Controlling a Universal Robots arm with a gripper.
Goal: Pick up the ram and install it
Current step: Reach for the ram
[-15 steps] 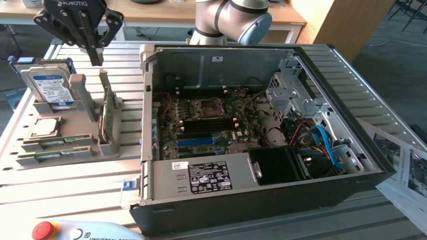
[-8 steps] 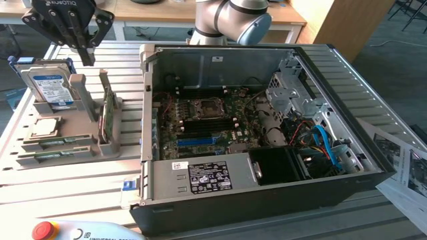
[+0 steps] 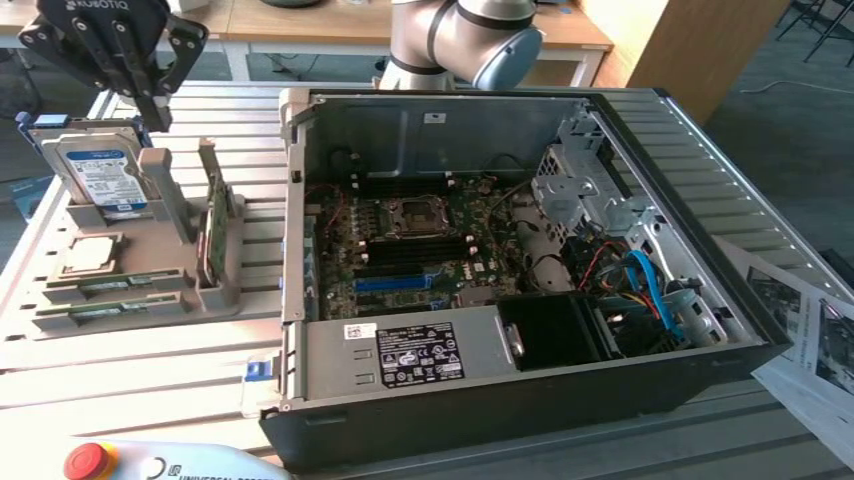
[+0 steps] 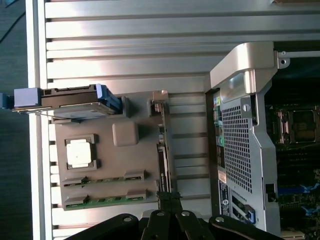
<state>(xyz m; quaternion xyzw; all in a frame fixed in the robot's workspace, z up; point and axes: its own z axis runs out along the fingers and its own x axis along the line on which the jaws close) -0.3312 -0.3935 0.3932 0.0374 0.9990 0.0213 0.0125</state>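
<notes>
The gripper (image 3: pixel 156 118) hangs with its fingers (image 3: pixel 144 90) pressed together and nothing held between them. In the wrist view the two dark fingertips (image 4: pixel 170 197) meet in a single point. They hover over one side of the gray holder (image 3: pixel 187 298), high above an expansion card, and do not touch it.

The ram (image 3: pixel 120 285) (image 4: pixel 107 181) lies flat in a slot at the end of that holder away from the hard drive. It is below the fingers, well apart from them, and untouched. A second stick (image 3: pixel 114 312) (image 4: pixel 107 201) lies parallel just beside it, slightly farther from the fingertips. Beyond the ram in the wrist view sit first a square processor chip (image 3: pixel 87 255) (image 4: pixel 80 152) and then the hard drive.

The expansion card (image 3: pixel 214 235) stands on edge in the holder, on the side that faces the open computer case (image 3: pixel 534 400). The case's motherboard (image 3: pixel 414 250) is exposed.
</notes>
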